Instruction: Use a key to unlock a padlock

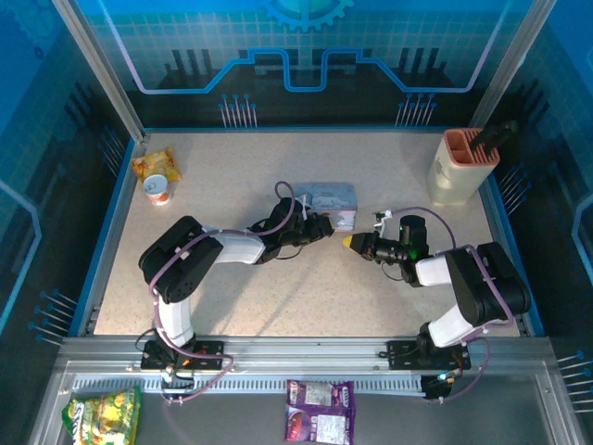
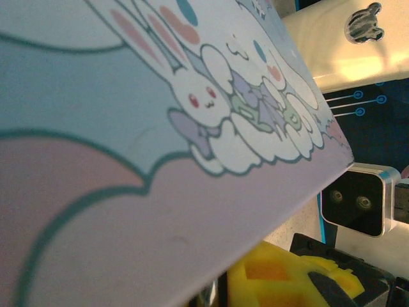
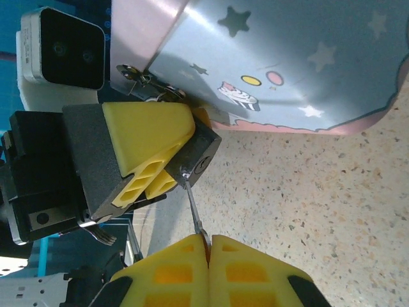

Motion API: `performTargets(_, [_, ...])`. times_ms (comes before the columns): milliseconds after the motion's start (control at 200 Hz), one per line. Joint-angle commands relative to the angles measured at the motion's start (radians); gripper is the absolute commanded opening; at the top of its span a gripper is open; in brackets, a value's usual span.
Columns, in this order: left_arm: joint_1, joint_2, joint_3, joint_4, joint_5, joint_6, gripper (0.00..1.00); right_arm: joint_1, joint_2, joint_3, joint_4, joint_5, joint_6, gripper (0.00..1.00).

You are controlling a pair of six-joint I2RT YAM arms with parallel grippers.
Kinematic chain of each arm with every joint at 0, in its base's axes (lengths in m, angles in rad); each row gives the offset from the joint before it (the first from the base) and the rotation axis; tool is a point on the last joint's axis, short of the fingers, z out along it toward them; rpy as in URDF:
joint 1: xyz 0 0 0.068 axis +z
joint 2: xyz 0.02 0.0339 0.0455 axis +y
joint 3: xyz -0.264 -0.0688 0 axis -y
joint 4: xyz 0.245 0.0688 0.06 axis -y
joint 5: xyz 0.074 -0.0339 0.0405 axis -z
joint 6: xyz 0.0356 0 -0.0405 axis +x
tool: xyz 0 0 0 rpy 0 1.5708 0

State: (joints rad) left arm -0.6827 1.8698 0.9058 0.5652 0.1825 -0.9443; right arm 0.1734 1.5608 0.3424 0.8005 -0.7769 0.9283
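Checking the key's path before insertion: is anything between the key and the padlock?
Nothing visible. The key, pinched in the shut right pincer, has its tip at the padlock, which the left pincer holds; the tin lies beside them, off that line.

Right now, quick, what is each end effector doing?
Left end effector: closed on the padlock.
Right end effector: closed on the key.

Tin (image 1: pixel 326 197) (grey-blue) mid-table; left jaws, right jaws close beside it.
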Motion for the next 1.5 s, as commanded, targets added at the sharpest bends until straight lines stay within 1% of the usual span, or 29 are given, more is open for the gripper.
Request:
performTargets(0, [0.002, -0.042, 0.004, 0.079, 0.046, -0.016, 0.15, -0.015, 0.044, 0.012, 0.083, -0.044, 0.015, 0.0])
performTargets(310, [0.004, -0.04, 0.004, 0.094, 0.072, -0.02, 0.14, -0.029, 0.121, -0.002, 0.217, -0.079, 0.093, 0.0])
performTargets(445, [0.003, -0.044, 0.001, 0.101, 0.076, -0.019, 0.14, -0.031, 0.154, -0.003, 0.245, -0.086, 0.108, 0.0])
performTargets(730, [0.003, -0.045, 0.0, 0.108, 0.084, -0.013, 0.14, -0.034, 0.256, -0.022, 0.445, -0.105, 0.203, 0.0])
performTargets(1076, [0.01, -0.049, -0.007, 0.129, 0.092, -0.026, 0.14, -0.043, 0.267, -0.047, 0.493, -0.121, 0.224, 0.0])
performTargets(1496, [0.012, -0.049, -0.004, 0.129, 0.101, -0.027, 0.14, -0.047, 0.337, -0.051, 0.622, -0.13, 0.285, 0.0])
